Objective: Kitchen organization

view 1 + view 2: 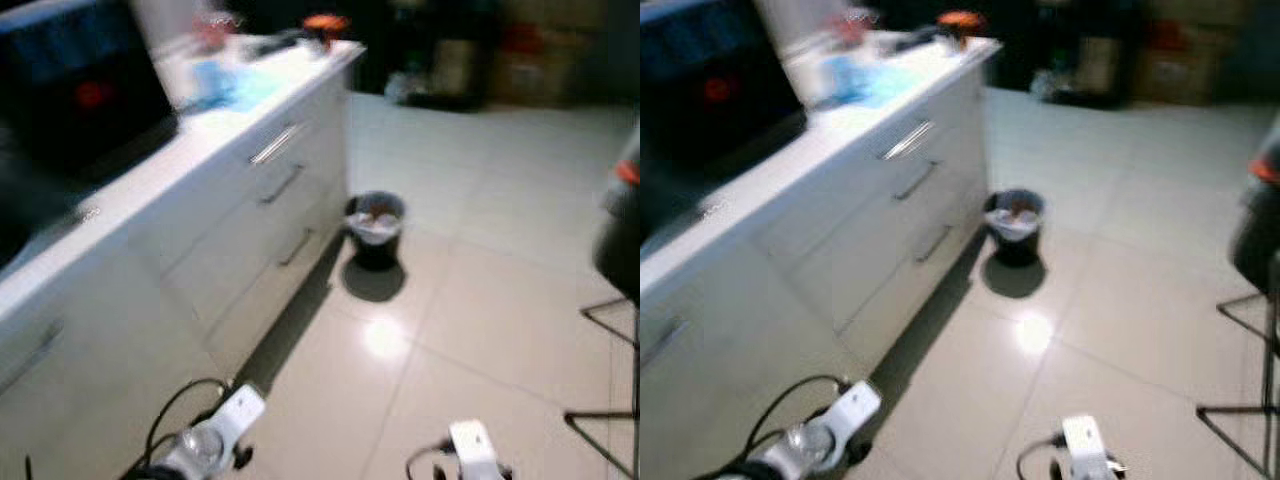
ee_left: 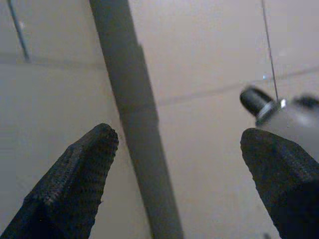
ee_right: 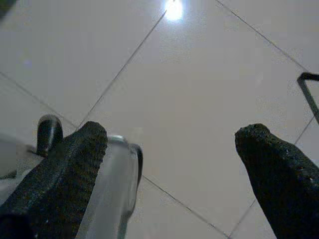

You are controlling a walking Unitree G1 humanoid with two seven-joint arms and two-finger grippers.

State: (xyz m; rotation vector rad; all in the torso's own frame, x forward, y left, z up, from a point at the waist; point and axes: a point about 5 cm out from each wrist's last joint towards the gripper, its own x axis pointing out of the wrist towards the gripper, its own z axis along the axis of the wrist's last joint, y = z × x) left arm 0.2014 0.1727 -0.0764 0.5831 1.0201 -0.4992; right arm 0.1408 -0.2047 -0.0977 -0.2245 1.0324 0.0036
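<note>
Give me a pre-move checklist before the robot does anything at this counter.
1. Left gripper open and holding nothing: ok.
2. Right gripper open and holding nothing: ok.
3. Sharp view of the items on the counter: not ok, the head views are blurred.
4. Drawers shut: ok, all fronts sit flush.
5. Path along the cabinets: not ok, a small bin stands on the floor beside them.
6. Which item to handle first: cannot tell.
</note>
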